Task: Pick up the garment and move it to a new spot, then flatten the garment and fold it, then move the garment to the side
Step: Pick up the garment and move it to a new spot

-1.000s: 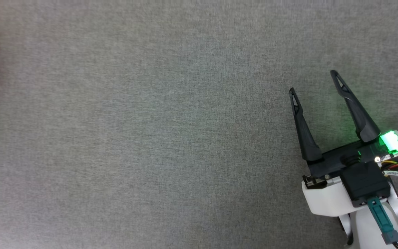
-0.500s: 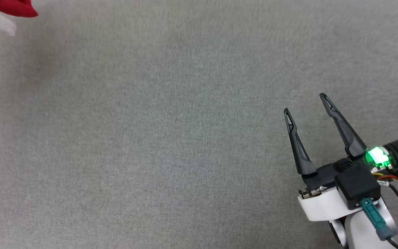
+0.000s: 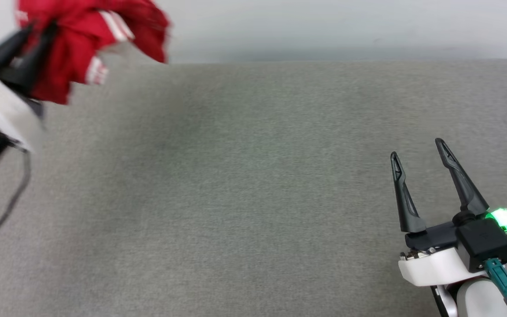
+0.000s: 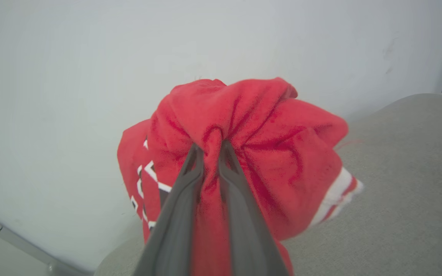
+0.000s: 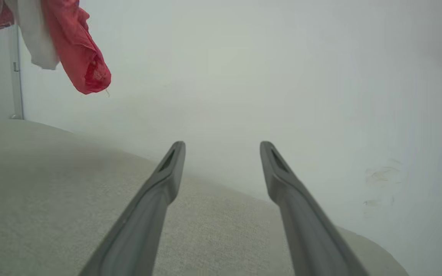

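Grey woven fabric surface (image 3: pixel 236 198) across the foreground, plain pale wall (image 3: pixel 324 26) behind. Upper left: left gripper (image 4: pixel 211 145) on a pale forearm slanting in from the edge, fingers nearly together, pinching a fold of the crumpled red jersey shirt (image 4: pixel 274 153) with white striped trim. Hangs bunched, clear of the surface, near its far edge. Lower right, well apart from the shirt: right gripper (image 3: pixel 416 148), fingers spread wide, holding nothing, pointing toward the wall.

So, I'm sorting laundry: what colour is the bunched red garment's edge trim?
White edge trim with a red stripe; clearest in the left wrist view.
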{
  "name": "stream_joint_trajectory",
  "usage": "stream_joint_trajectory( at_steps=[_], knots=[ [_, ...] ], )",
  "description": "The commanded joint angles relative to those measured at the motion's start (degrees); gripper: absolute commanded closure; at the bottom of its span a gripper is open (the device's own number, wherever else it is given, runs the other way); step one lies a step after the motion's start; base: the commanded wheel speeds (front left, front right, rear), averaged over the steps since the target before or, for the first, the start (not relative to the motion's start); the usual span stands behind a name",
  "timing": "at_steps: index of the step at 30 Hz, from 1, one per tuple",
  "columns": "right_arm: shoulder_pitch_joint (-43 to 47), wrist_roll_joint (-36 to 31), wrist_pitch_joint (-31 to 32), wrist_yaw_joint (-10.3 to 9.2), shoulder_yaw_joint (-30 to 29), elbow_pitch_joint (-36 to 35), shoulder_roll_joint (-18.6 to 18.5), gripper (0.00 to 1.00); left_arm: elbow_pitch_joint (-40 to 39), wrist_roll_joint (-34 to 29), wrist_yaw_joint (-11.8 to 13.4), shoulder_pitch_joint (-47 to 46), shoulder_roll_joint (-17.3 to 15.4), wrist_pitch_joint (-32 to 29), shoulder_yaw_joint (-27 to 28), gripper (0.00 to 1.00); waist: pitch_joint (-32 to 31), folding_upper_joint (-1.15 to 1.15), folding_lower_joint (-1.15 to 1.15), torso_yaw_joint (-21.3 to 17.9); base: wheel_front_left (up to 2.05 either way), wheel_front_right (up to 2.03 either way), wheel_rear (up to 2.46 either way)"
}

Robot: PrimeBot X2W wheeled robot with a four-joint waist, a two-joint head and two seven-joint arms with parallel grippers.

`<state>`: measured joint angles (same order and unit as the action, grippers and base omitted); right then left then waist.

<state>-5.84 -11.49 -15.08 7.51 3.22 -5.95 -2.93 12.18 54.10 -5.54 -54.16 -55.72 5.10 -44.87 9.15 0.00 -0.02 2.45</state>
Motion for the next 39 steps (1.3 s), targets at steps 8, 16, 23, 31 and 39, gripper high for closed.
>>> stream_joint_trajectory(
  at_steps=[8, 16, 23, 31, 39],
  knots=[
    [1.2, 0.4, -0.1, -0.04, -0.3, -0.5, 0.1, 0.00, -5.6, -4.2, 5.9, 5.6, 10.9, 3.2, -5.8, 1.00, -1.1, 0.00, 0.02, -6.3, 0.00, 0.00, 0.00],
    [0.2, 0.7, -0.1, -0.04, -1.1, -1.4, 0.1, 0.00, -0.7, -9.0, 10.2, 10.1, 21.6, 7.1, -11.7, 1.00, 2.2, 0.00, 0.02, -10.8, 0.00, 0.00, 0.00],
    [-0.2, 1.3, -0.1, -0.04, -0.9, -1.4, 0.1, 0.00, 11.0, -12.1, 8.3, 12.0, 28.1, 8.4, -16.6, 0.29, 4.1, 0.00, 0.02, -12.7, 0.00, 0.00, 0.00],
    [0.4, 1.2, -0.1, -0.04, -1.2, -0.6, 0.1, 0.00, 17.4, -13.0, 6.1, 12.5, 32.6, 9.9, -16.2, 0.00, 2.9, 0.00, 0.02, -11.0, 0.00, 0.00, 0.00],
    [2.0, 0.3, -0.1, -0.04, -1.9, 0.0, 0.1, 0.00, 7.0, -17.3, 8.2, 15.9, 31.4, 10.1, -4.4, 0.00, -1.6, 0.00, 0.02, -6.2, 0.00, 0.00, 0.00]
  ],
)
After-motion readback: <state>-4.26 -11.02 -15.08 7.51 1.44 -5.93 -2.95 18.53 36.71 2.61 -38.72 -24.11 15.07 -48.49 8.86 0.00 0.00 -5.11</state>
